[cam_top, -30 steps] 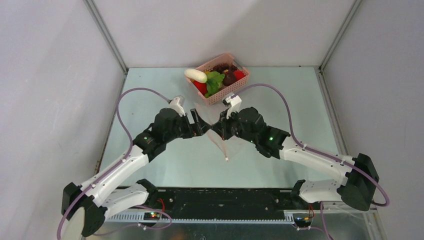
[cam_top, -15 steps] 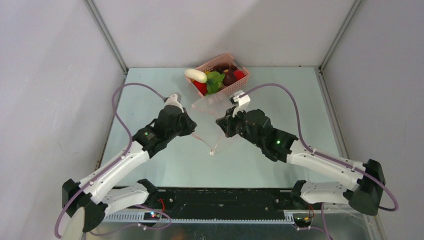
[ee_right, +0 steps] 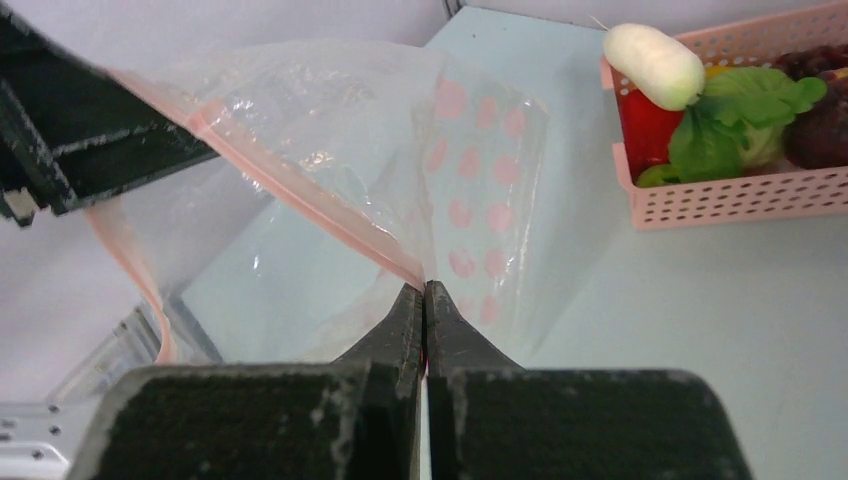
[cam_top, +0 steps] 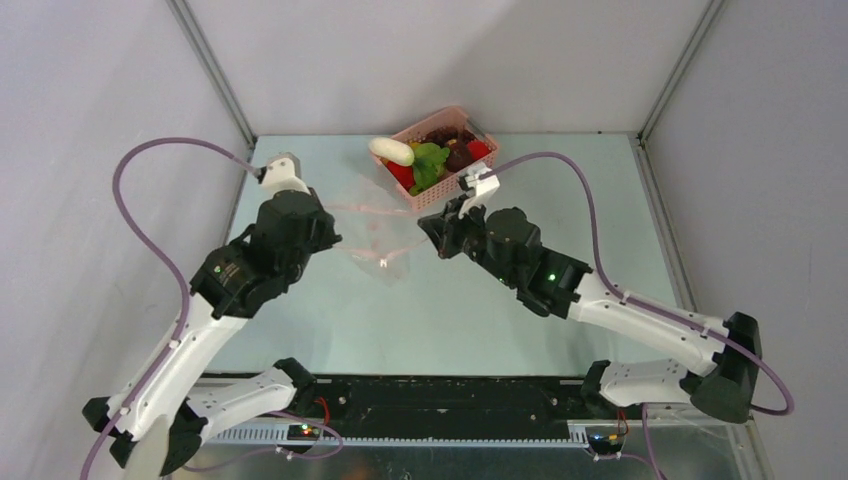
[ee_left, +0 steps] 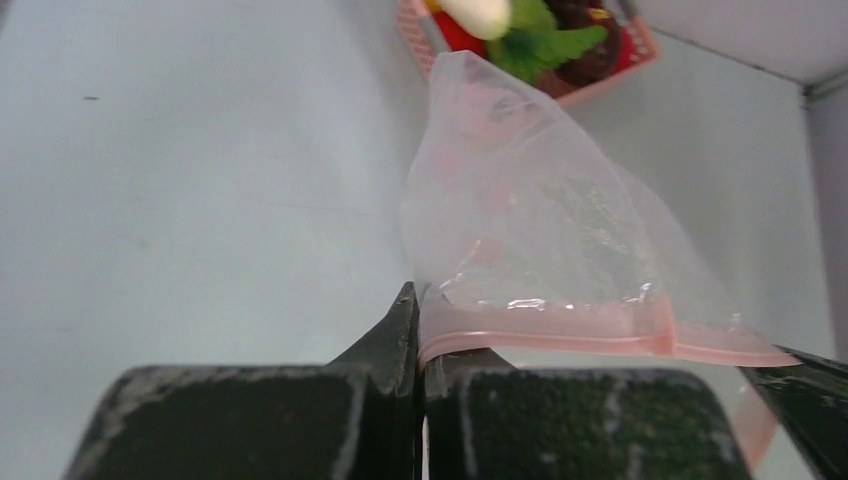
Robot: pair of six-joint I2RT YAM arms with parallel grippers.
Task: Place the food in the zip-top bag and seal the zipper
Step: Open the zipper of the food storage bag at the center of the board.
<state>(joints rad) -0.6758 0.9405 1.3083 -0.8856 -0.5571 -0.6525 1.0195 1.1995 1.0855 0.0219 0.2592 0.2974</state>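
The clear zip-top bag (cam_top: pixel 385 245) with pink dots hangs stretched between my two grippers above the table. My left gripper (ee_left: pixel 420 300) is shut on the pink zipper (ee_left: pixel 570 340) at one end of the mouth. My right gripper (ee_right: pixel 425 290) is shut on the zipper (ee_right: pixel 300 195) at the other end. The mouth gapes open between them, and the bag (ee_right: pixel 480 180) looks empty. The food lies in the pink basket (cam_top: pixel 440 190) behind: a white oblong piece (ee_right: pixel 655 62), a red one (ee_right: pixel 645 130), leafy green (ee_right: pixel 730 120) and dark maroon (ee_right: pixel 820 130).
The basket (ee_right: pixel 740 195) stands at the back middle of the table, just beyond my right gripper (cam_top: pixel 432 226). Grey walls close in the table on the left, right and back. My left gripper (cam_top: pixel 333 238) is left of the centre.
My left gripper has shut on the bag's zipper and pulled away to the left and back. The bag's mouth has spread wide. My right gripper moved slightly toward the basket, still shut.
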